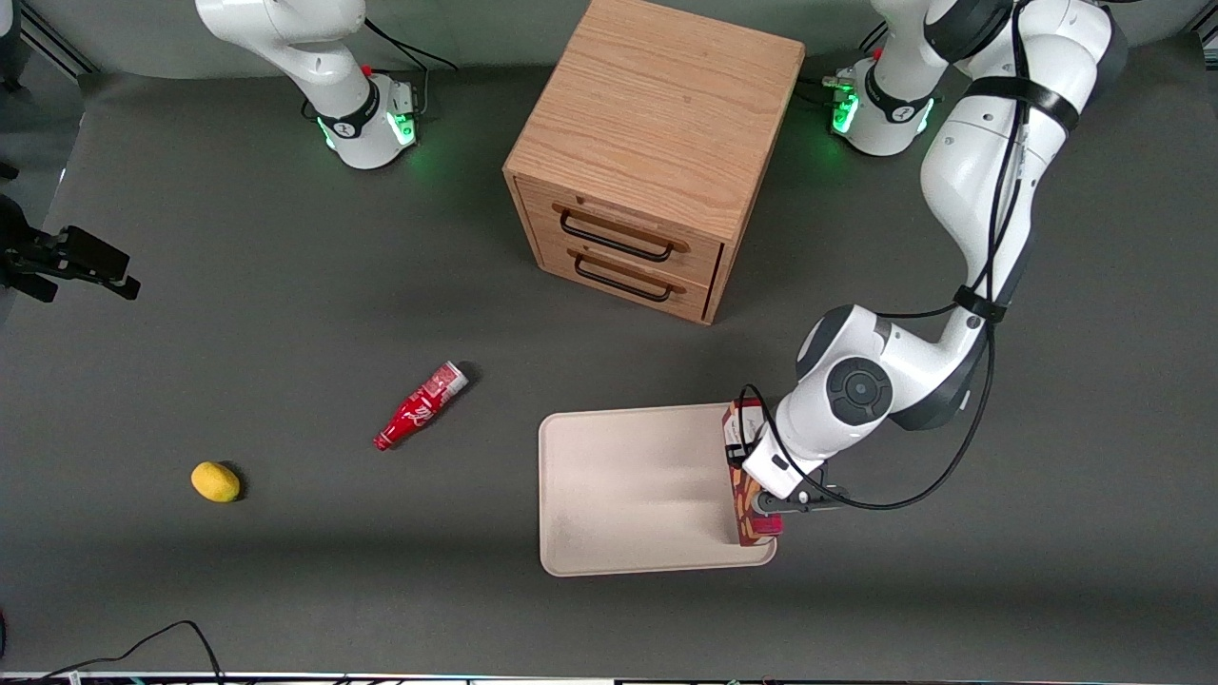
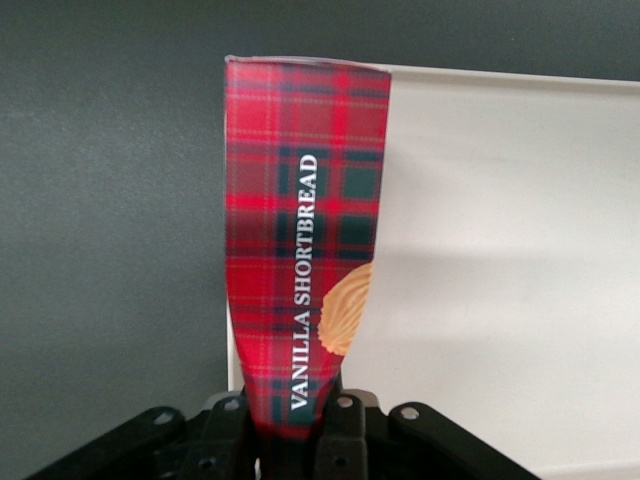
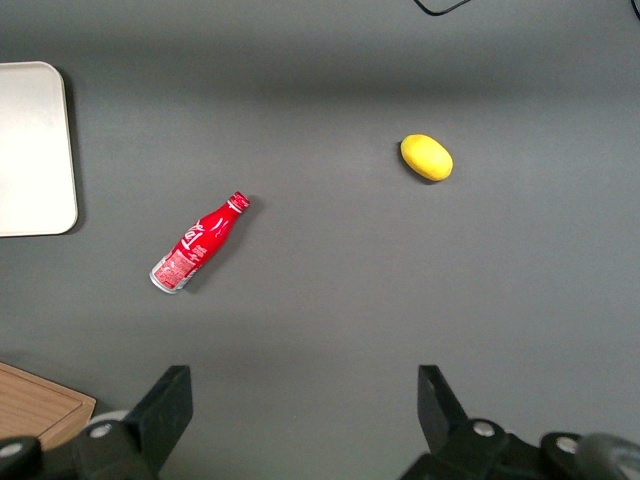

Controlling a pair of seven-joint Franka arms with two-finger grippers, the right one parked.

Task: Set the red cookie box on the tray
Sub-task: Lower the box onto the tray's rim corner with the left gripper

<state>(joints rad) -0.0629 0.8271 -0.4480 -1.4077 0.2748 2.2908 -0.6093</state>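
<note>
Currently the red cookie box (image 1: 745, 476) (image 1: 767, 521) is pinched edge-up in the gripper, over the tray (image 1: 628, 490) edge nearest the working arm. Its long axis is seen running along that rim (image 2: 520, 78), so an inward shift seems needed.

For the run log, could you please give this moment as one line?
stage: placing | pincer: shut on box, at tray edge toward working arm | box: on edge, over tray rim | release: pending
</note>
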